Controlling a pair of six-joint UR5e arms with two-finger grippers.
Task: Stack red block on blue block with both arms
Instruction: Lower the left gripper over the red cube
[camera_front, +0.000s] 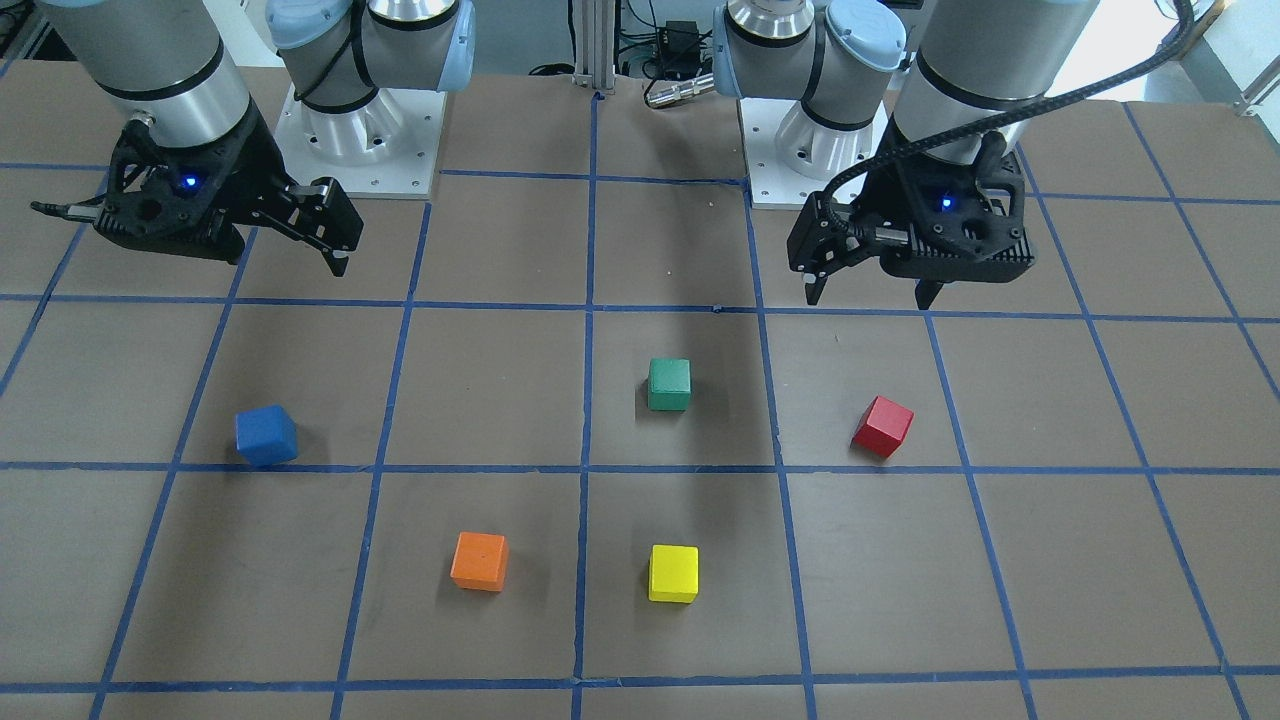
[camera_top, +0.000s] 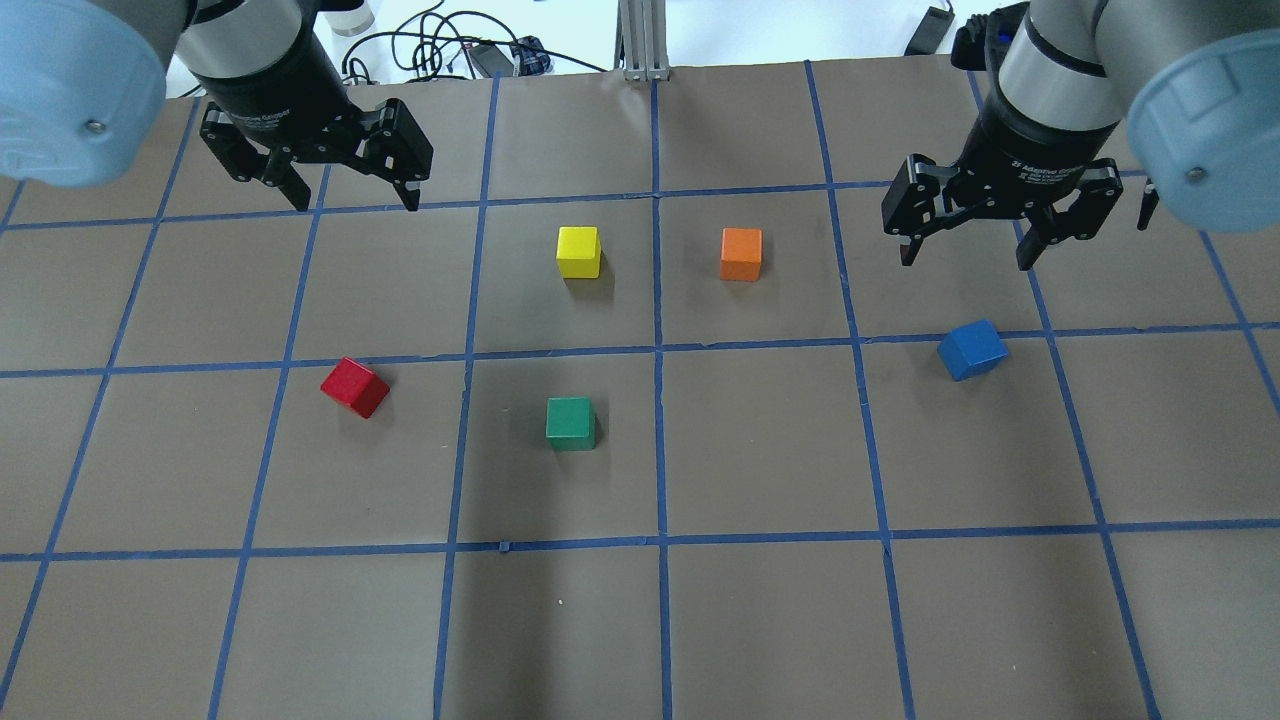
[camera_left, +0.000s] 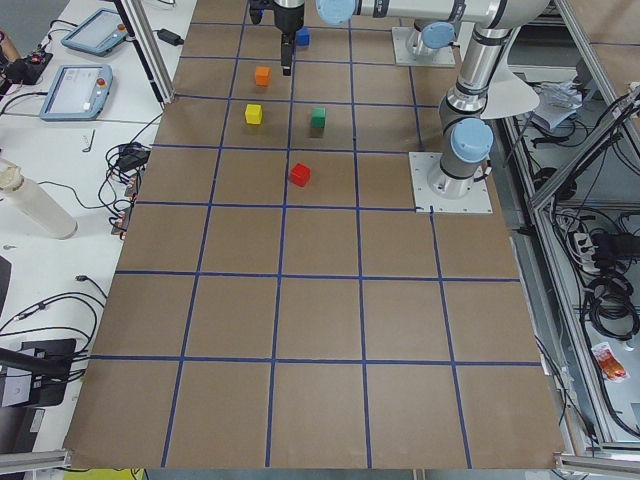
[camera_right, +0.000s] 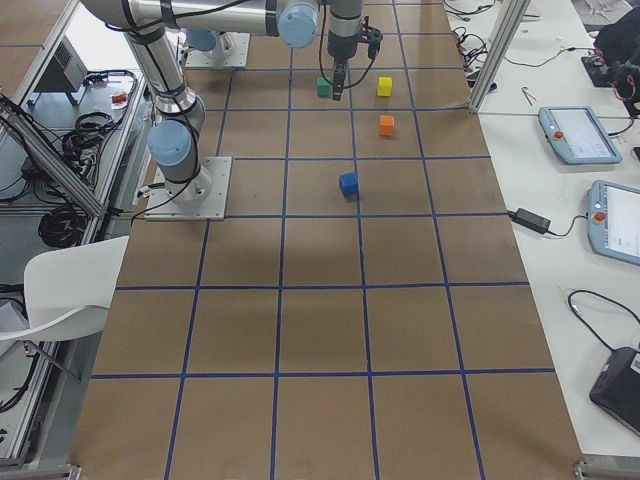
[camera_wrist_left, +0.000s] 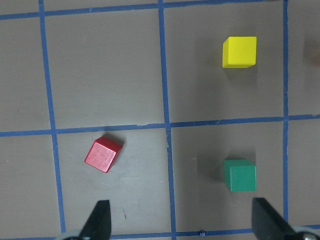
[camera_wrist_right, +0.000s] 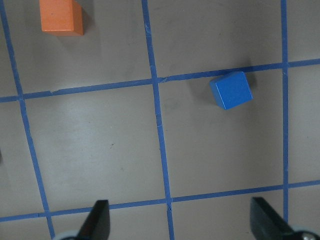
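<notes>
The red block (camera_front: 882, 426) lies turned on the brown table, also in the overhead view (camera_top: 355, 387) and the left wrist view (camera_wrist_left: 103, 154). The blue block (camera_front: 266, 435) lies far across the table, also in the overhead view (camera_top: 972, 350) and the right wrist view (camera_wrist_right: 231, 90). My left gripper (camera_top: 350, 200) is open and empty, high above the table, beyond the red block as the overhead view shows it; it also shows in the front view (camera_front: 870, 298). My right gripper (camera_top: 965, 262) is open and empty, above and just beyond the blue block; it also shows in the front view (camera_front: 290, 255).
A green cube (camera_top: 571, 423), a yellow cube (camera_top: 579, 251) and an orange cube (camera_top: 741, 254) sit between the red and blue blocks. The two arm bases (camera_front: 360, 140) (camera_front: 800, 150) stand on the robot's side. Blue tape lines grid the table.
</notes>
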